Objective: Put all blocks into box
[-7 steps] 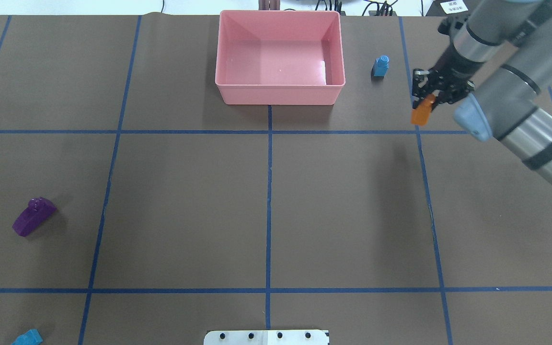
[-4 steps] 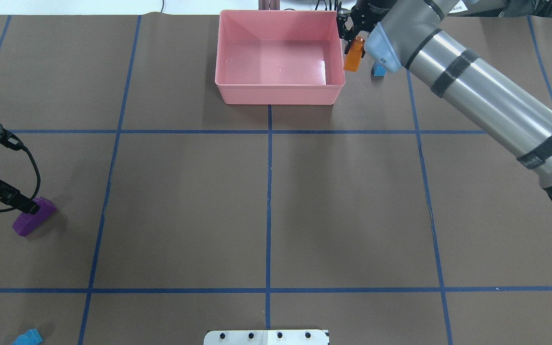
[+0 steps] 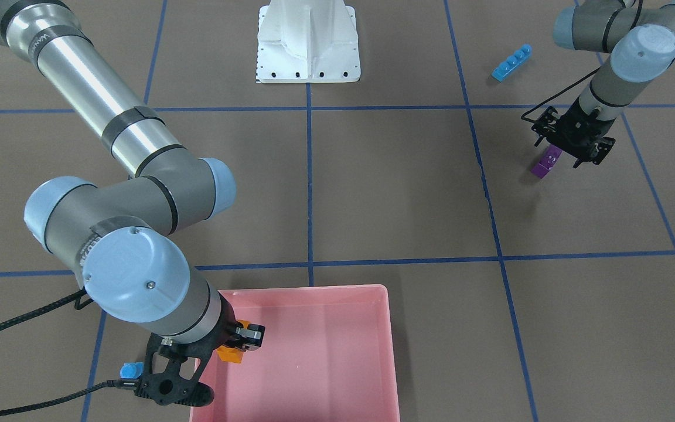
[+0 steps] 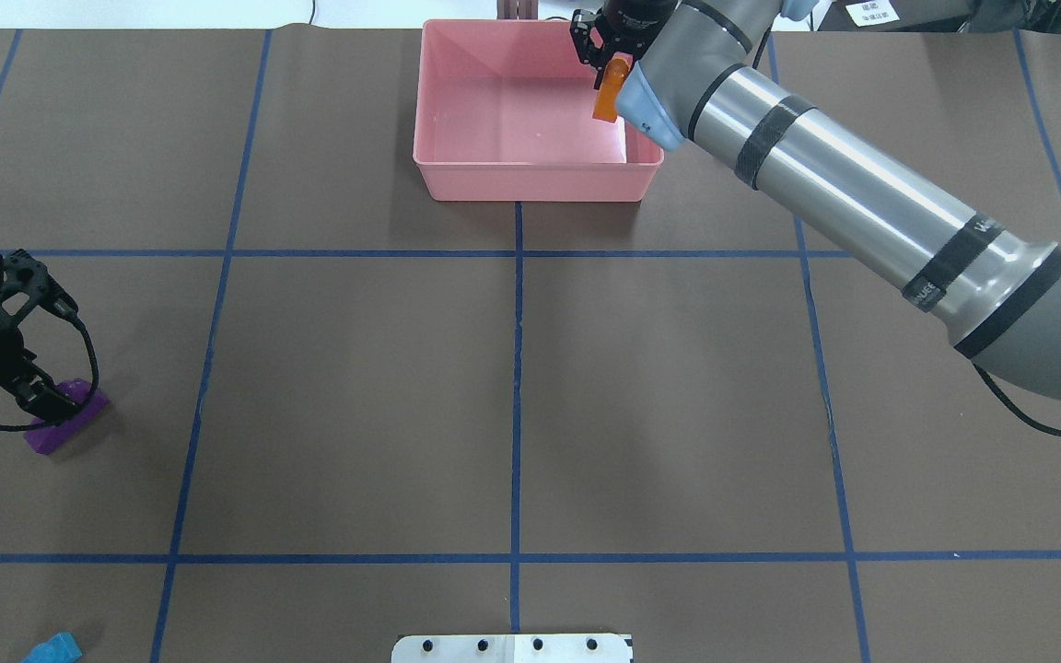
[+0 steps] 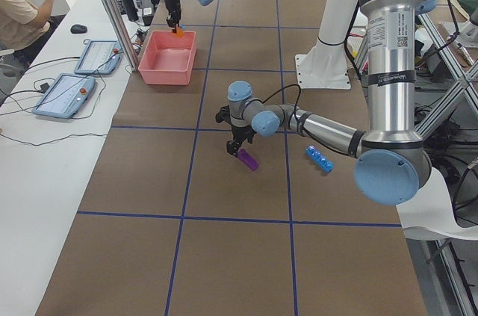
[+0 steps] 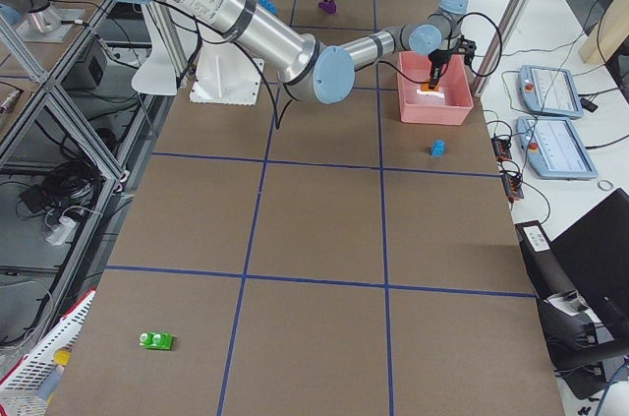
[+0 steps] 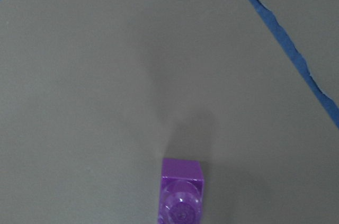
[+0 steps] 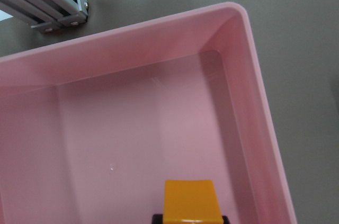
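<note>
My right gripper (image 4: pixel 609 69) is shut on the orange sloped block (image 4: pixel 606 97) and holds it over the right part of the pink box (image 4: pixel 535 180); the right wrist view shows the block (image 8: pixel 190 200) above the box floor. My left gripper (image 4: pixel 50 402) is still above the purple sloped block (image 4: pixel 47 435), which lies on the table; no fingers show beside the block (image 7: pixel 181 197) in the left wrist view, so the jaws look open. The long blue block (image 3: pixel 511 62), the small blue block (image 3: pixel 131 370) and the green block (image 6: pixel 155 340) lie on the table.
The white robot base (image 3: pixel 308 41) stands at the robot's edge of the table. The small blue block sits just outside the box on its right side, under my right arm. Blue tape lines divide the brown mat. An operator and tablets are beyond the far edge.
My right arm has carried the orange block leftward, from outside the box's right wall to over its inside. My left gripper has come down toward the purple block, which has not moved.
</note>
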Robot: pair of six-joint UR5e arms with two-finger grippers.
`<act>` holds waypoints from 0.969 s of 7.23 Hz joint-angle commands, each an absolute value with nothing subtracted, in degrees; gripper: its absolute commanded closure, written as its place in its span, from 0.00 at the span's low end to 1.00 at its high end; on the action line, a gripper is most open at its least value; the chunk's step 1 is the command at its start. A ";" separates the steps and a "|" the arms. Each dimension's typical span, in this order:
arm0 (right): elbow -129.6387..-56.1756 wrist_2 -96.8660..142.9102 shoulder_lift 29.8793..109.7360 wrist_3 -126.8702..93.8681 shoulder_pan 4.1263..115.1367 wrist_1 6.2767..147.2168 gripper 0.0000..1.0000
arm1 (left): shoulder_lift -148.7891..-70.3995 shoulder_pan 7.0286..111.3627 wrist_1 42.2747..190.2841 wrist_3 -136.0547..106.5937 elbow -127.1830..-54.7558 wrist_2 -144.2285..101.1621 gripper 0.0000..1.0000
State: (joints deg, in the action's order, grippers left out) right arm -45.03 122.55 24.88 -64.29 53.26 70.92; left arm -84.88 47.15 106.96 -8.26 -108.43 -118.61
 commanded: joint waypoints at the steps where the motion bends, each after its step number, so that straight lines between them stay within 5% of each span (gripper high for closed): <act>1: -42.28 118.50 23.82 -66.88 50.99 67.76 1.00 | -85.34 46.50 107.05 -6.77 -107.85 -117.86 0.01; 2: -42.19 118.22 23.82 -66.88 50.72 67.76 1.00 | -85.52 46.23 107.05 -6.68 -107.15 -117.86 0.01; 3: -42.01 118.21 23.82 -66.88 50.63 67.76 0.30 | -85.60 45.71 107.14 -6.68 -106.53 -117.95 0.01; 4: -42.10 118.30 23.82 -66.88 50.71 67.68 0.00 | -86.56 45.53 107.14 -7.03 -104.87 -118.30 0.01; 6: -42.45 118.82 23.73 -66.54 52.46 67.06 0.00 | -87.01 44.65 107.05 -6.68 -103.71 -118.56 0.02; 7: -42.36 119.09 23.90 -66.27 53.60 67.06 0.00 | -87.10 44.65 106.96 -6.59 -103.10 -118.56 0.21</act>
State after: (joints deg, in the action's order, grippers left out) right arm -42.36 118.70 23.78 -66.58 52.20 67.14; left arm -86.95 44.87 107.06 -6.75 -103.82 -118.51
